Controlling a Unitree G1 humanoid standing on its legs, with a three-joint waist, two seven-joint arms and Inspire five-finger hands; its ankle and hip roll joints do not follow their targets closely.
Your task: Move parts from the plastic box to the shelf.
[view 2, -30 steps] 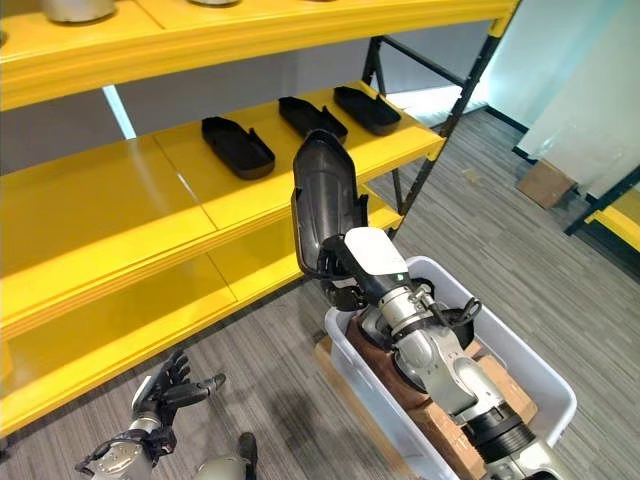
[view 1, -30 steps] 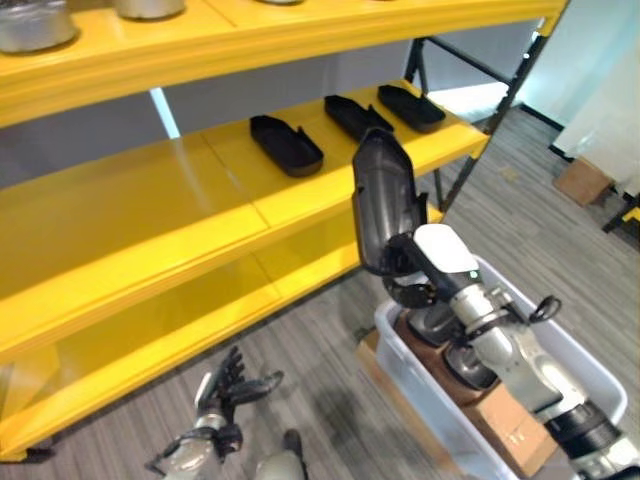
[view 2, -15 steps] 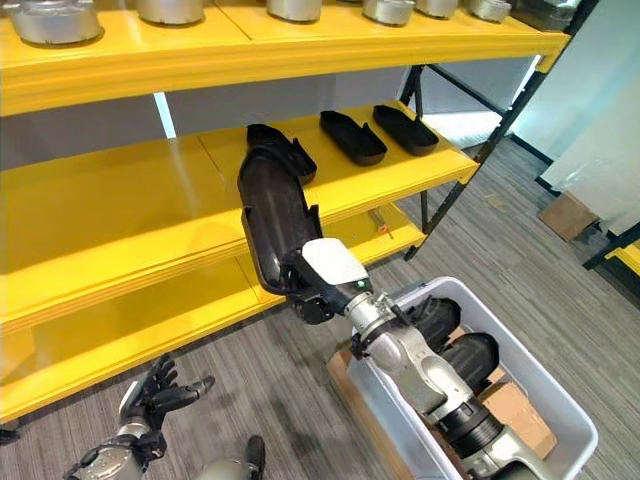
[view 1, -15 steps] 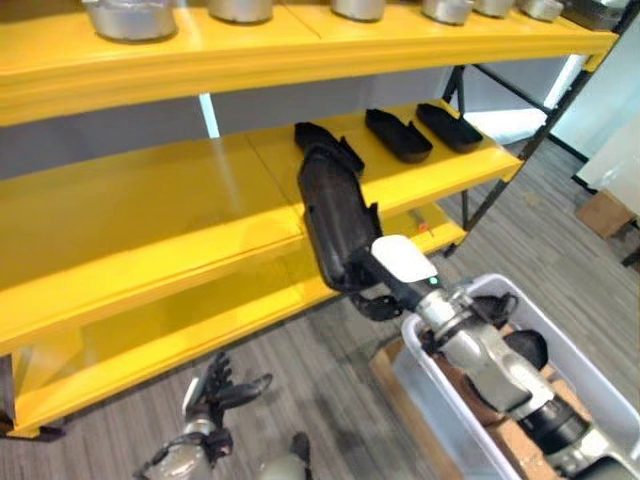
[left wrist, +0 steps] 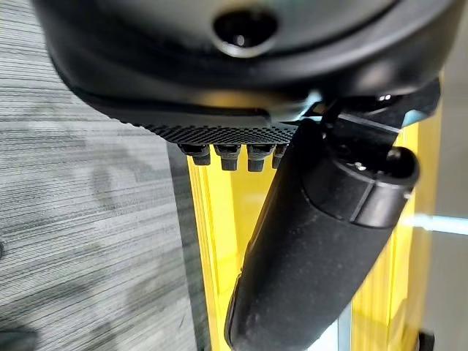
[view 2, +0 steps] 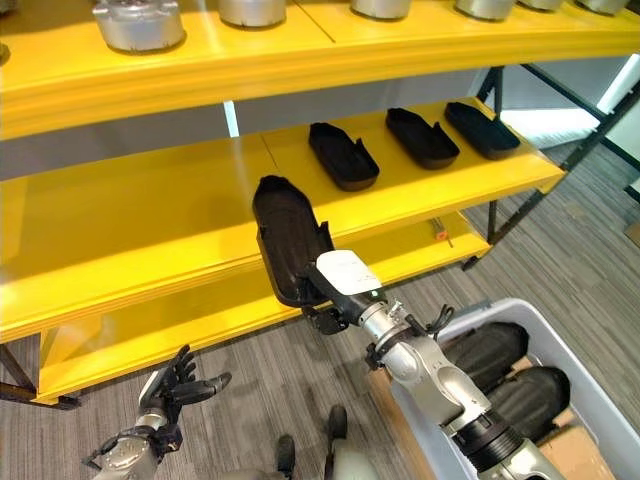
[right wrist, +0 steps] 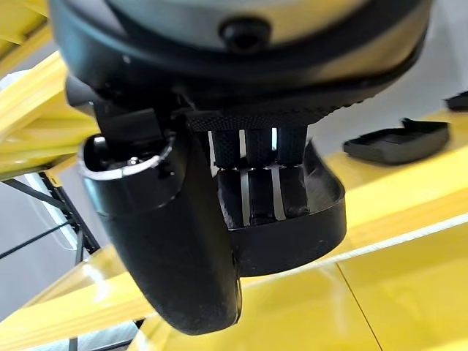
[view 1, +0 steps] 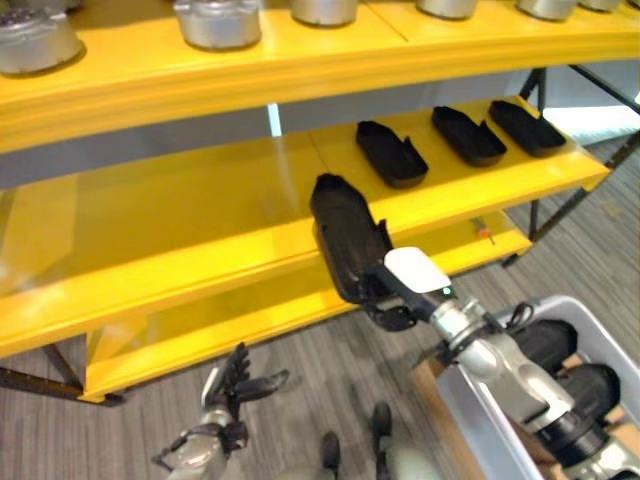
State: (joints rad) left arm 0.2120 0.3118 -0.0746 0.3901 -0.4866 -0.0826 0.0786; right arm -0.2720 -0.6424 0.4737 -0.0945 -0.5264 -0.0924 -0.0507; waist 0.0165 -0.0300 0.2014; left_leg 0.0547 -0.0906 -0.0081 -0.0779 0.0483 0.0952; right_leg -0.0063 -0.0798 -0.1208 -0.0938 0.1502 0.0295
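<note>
the right hand (view 1: 400,292) has its fingers (right wrist: 252,183) and thumb curled round the near end of a long black tray-shaped part (view 1: 345,235), gripping it and holding it out over the front edge of the middle shelf (view 1: 180,225) of the yellow rack. the part's far end reaches in over the shelf board, just left of three like parts (view 1: 392,153) already lying in a row further along that level. the plastic box (view 2: 590,395) sits on the floor at lower right with more dark parts inside it. the left hand (view 1: 235,385) is held well above the floor, fingers spread and holding nothing.

this looks like the placing step of one transfer, with the part carried but not yet set down. the next move calls for lowering it flat onto the shelf beside the row, keeping it clear of the nearest part, then loosening the fingers once the board takes its weight.
</note>
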